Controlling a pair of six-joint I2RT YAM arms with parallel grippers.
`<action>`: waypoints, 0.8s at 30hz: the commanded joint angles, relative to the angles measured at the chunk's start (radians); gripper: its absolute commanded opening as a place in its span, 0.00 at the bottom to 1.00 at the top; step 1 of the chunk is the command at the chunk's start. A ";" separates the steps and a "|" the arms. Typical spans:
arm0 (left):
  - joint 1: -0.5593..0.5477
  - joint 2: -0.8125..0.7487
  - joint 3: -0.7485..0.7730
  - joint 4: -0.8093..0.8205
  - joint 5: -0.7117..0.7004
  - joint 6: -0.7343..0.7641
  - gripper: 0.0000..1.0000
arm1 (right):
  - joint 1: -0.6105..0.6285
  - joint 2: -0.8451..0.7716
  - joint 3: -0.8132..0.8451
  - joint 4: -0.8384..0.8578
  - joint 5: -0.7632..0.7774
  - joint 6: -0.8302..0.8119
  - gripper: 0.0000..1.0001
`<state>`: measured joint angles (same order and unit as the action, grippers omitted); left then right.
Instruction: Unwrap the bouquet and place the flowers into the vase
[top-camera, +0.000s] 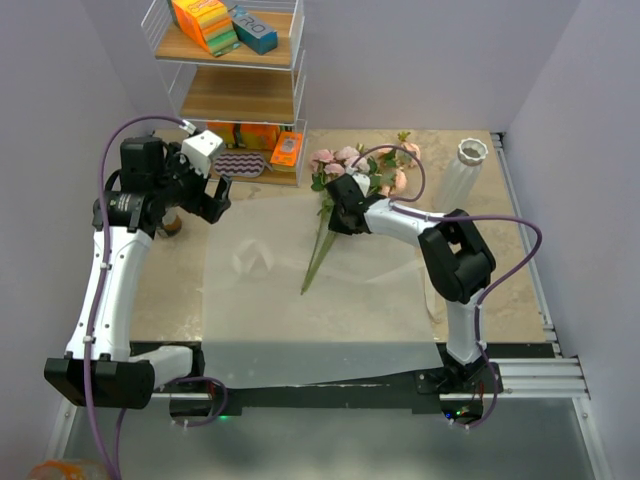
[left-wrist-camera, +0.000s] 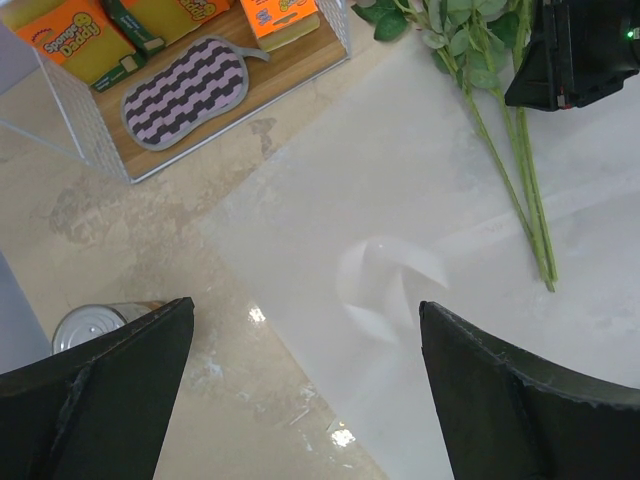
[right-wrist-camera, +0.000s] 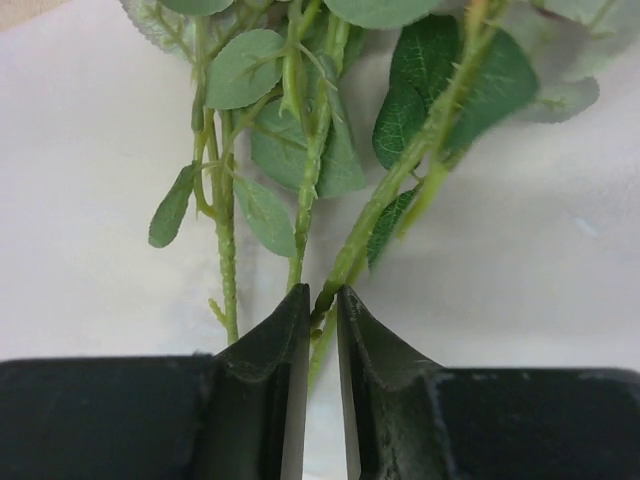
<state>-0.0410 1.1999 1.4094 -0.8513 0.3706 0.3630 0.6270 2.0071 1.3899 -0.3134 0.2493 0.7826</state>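
The flowers (top-camera: 318, 255) lie on the flattened paper sheet (top-camera: 320, 320) at the far side of the tabletop (top-camera: 165, 290), with bare sheet open nearer the arms and the vase (top-camera: 458, 175) standing in the far right corner close to the wall. The right wrist view shows the right tool (right-wrist-camera: 322, 296) clenched on one green stem. The left wrist view shows the left tool (top-camera: 215, 200) released above the sheet's far left corner, a metal can (left-wrist-camera: 95, 322) and wire shelf rack (top-camera: 235, 95) close by.

Left hand (left-wrist-camera: 305, 385) gapes wide; right hand (right-wrist-camera: 322, 305) is pinched nearly closed.
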 joint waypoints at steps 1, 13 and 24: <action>-0.005 -0.023 -0.007 0.009 0.011 0.016 0.99 | -0.007 -0.031 -0.011 0.050 0.025 0.032 0.17; -0.005 -0.023 -0.010 0.008 0.013 0.016 0.99 | -0.007 -0.148 -0.069 0.082 0.056 0.029 0.00; -0.005 -0.025 -0.010 0.005 0.025 0.010 0.99 | -0.007 -0.485 -0.219 0.206 0.033 -0.095 0.00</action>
<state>-0.0410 1.1980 1.4082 -0.8539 0.3717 0.3630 0.6216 1.6409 1.1835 -0.2142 0.2783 0.7765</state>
